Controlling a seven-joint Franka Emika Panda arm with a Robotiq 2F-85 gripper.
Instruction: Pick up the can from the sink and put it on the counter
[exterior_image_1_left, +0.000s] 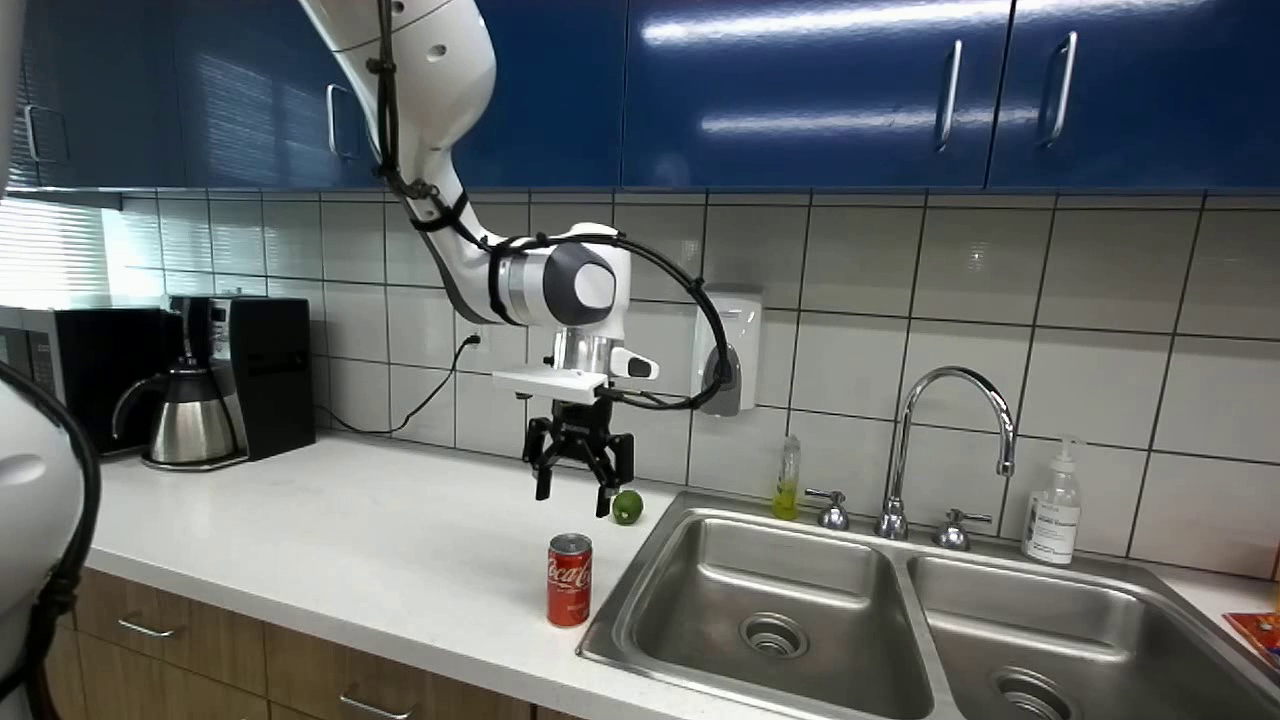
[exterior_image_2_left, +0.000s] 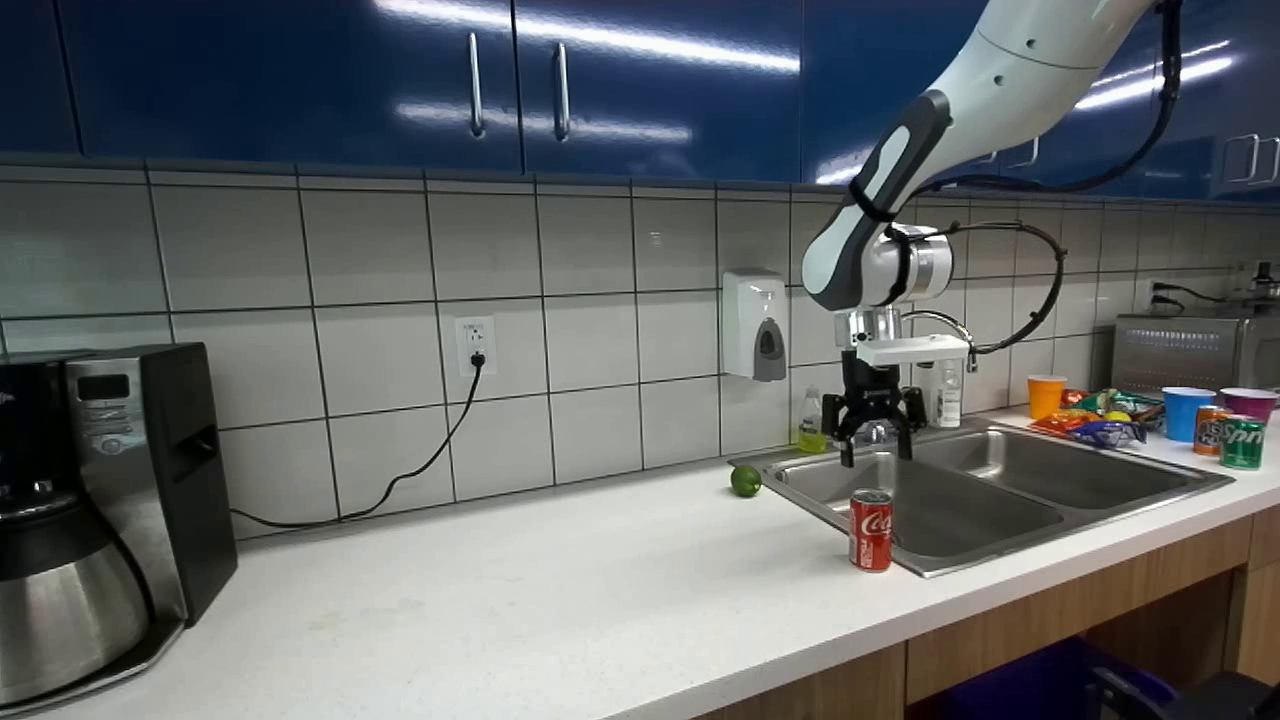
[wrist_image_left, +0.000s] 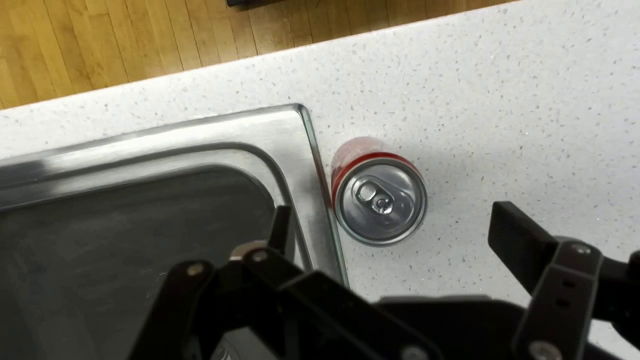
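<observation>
Can (wrist_image_left: 382, 200) is stood upright, axis vert., on counter (wrist_image_left: 500, 100), just beside rim of sink (wrist_image_left: 295, 150); contact can't be told. Hand (exterior_image_1_left: 573, 497) is held above can & set back from it, w/ counter's front edge near, past can. Hand is spread wide, nothing held, can's width cleared. Open room is offered on can's non-sink side; lime (exterior_image_2_left: 745, 481) is seen well behind. Placing is prob. done; upward retreat w/o can contact is called for.

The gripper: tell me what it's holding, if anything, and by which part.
Nothing is held. The gripper hangs open, jaws apart, and the red can stands upright on the counter beside the sink, untouched.
</observation>
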